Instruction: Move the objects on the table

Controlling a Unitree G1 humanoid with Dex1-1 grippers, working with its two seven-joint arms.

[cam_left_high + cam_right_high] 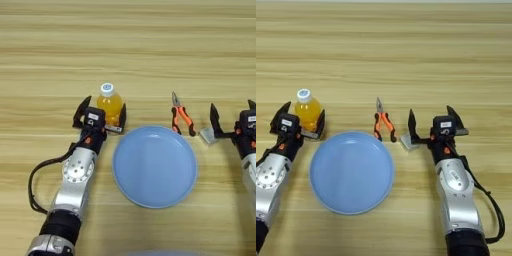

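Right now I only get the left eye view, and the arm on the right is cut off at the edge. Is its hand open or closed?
Observer: Open. The right hand has both black fingers spread wide, with nothing between them.
Operator: Does anything hang off that arm?
Observer: Yes, a black cable loops out along its outer side, down towards the bottom of the picture.
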